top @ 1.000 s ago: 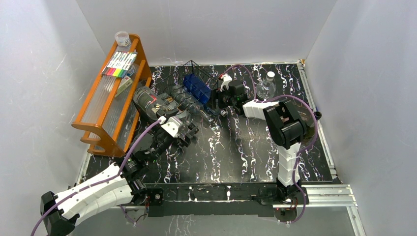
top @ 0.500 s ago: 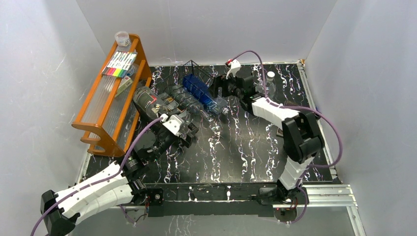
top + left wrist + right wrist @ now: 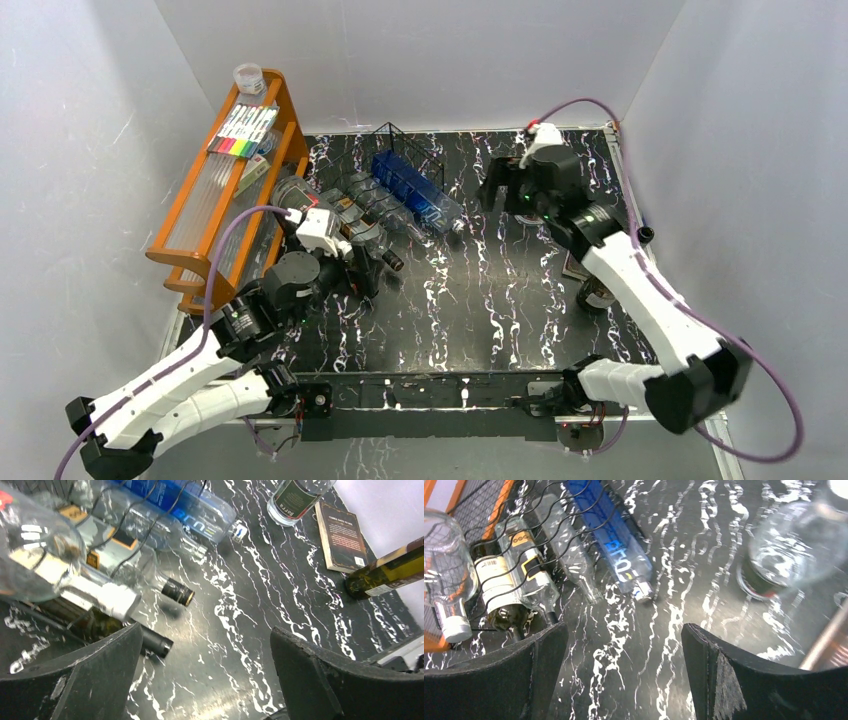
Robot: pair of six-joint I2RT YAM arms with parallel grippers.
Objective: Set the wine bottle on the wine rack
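Right gripper, jaws wide, has backed off to upper right; blue bottle lies on the wine rack; left gripper gapes empty.

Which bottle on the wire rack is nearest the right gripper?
The blue bottle, rightmost in the row and the only blue one; the clear bottle beside it lies farther from the right gripper.

Black marbled table — bearing wine rack, orange shelf, book, clear bottle.
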